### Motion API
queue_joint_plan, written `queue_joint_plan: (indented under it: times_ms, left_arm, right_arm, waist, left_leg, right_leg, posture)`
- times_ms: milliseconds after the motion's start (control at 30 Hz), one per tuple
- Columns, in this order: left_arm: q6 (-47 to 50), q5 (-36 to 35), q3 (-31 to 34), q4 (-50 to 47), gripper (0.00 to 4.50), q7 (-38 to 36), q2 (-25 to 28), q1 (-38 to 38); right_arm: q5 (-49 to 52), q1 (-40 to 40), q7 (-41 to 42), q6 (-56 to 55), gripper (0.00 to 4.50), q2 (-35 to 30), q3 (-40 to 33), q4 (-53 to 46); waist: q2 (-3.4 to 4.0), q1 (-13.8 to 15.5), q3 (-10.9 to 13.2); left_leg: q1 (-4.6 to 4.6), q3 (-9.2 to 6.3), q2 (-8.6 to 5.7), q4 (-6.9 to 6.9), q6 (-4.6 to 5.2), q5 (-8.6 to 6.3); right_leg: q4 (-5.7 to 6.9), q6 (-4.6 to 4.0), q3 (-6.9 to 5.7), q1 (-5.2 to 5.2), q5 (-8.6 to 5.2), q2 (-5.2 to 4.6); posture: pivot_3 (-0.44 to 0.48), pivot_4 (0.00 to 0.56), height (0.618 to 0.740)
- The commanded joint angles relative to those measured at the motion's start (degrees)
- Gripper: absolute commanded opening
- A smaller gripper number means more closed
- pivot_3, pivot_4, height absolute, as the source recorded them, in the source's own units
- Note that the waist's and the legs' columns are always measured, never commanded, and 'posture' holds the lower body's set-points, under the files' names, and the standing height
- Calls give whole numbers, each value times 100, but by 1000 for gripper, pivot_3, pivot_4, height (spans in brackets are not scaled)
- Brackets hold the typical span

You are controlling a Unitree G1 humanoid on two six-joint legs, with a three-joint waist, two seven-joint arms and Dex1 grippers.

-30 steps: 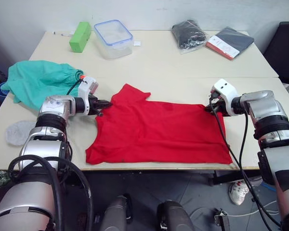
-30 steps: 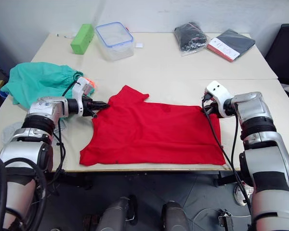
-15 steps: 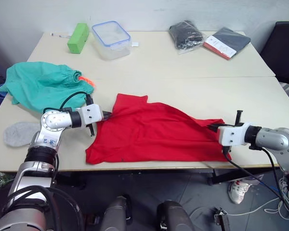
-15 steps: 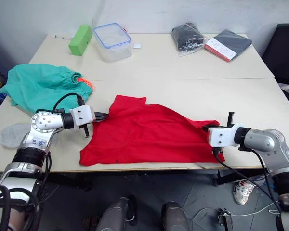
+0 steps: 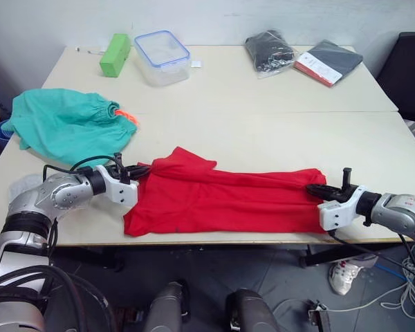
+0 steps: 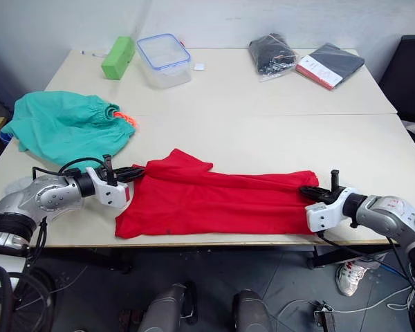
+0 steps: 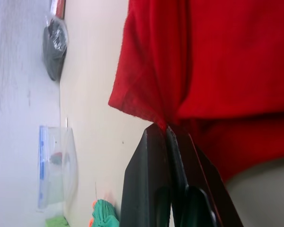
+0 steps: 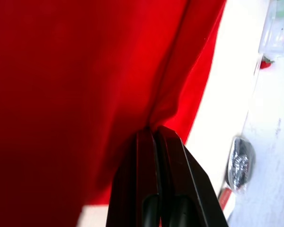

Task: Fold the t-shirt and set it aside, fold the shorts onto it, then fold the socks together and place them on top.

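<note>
The red t-shirt [image 5: 221,200] lies along the table's near edge, its far half drawn over toward the front so it forms a narrow band. My left gripper [image 5: 140,169] is shut on the cloth beside the sleeve; the left wrist view shows the fingers [image 7: 151,156] pinching a red fold. My right gripper [image 5: 315,188] is shut on the shirt's hem corner at the right end, with the fingers [image 8: 146,156] closed on red cloth. The teal-green shorts [image 5: 66,124] sit bunched at the table's left. A grey sock [image 6: 12,185] peeks out behind my left arm.
At the back of the table stand a green block [image 5: 115,53], a clear lidded container [image 5: 162,55], a black bagged bundle [image 5: 271,50] and a dark booklet [image 5: 328,61]. A black chair [image 5: 411,69] stands off the right side. The table's front edge [image 5: 228,238] runs just below the shirt.
Both grippers have come toward the near edge, carrying the shirt's far edge with them. The shirt went from flat and wide to a narrow folded band.
</note>
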Motion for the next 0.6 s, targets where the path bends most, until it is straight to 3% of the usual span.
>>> queue_joint_plan:
  times_ms: [33,200,300,433,467,600]
  left_arm:
    - [601,-1563,308,-107,456,-1215,-330,173]
    - [2372,-3323,733,-1239,1887,-2971,-456,567]
    - [4497,-4532,1191,-2393,2876,-3832,-239,794]
    - [7726,-5835,1945,-2856,4095,-3955,76,-69]
    - [8388,-5993,1973,-2831,4421,-4043,146,-291]
    - [9765,-5623,1250,-2613,4486,-4484,165,-800]
  right_arm:
    - [720,105,440,52,402,-48,-54,61]
    - [1917,326,1152,409,1929,-30,-200,-389]
    - [3515,865,2029,1302,3012,-193,-465,-1624]
    - [4940,1348,2573,2769,4363,-297,-1028,-3090]
    - [5194,1389,2611,3174,4500,-279,-1154,-3398]
    - [6318,1365,2568,5079,4500,-102,-1452,-4724]
  waist:
    - [1,6,0]
    - [0,-4,0]
    - [0,-18,0]
    - [-8,1,11]
    - [-9,6,11]
    - [8,32,1]
  left_leg:
    - [1,0,0,0,0,0]
    - [8,-9,4,5,-1,2]
    - [10,-20,5,6,-2,2]
    - [5,-49,6,19,-3,3]
    - [5,-56,8,24,-3,4]
    - [21,-65,-1,23,3,-1]
  right_leg:
    - [0,0,-1,3,0,0]
    - [-3,0,-8,19,0,6]
    - [-5,-1,-11,28,0,10]
    - [-7,-3,-23,46,-1,16]
    - [-11,-3,-29,50,-1,18]
    - [-31,-3,-35,79,-1,15]
  posture:
    - [0,150,740]
    - [0,150,740]
    - [0,150,740]
    - [0,150,740]
    - [0,150,740]
    - [0,150,740]
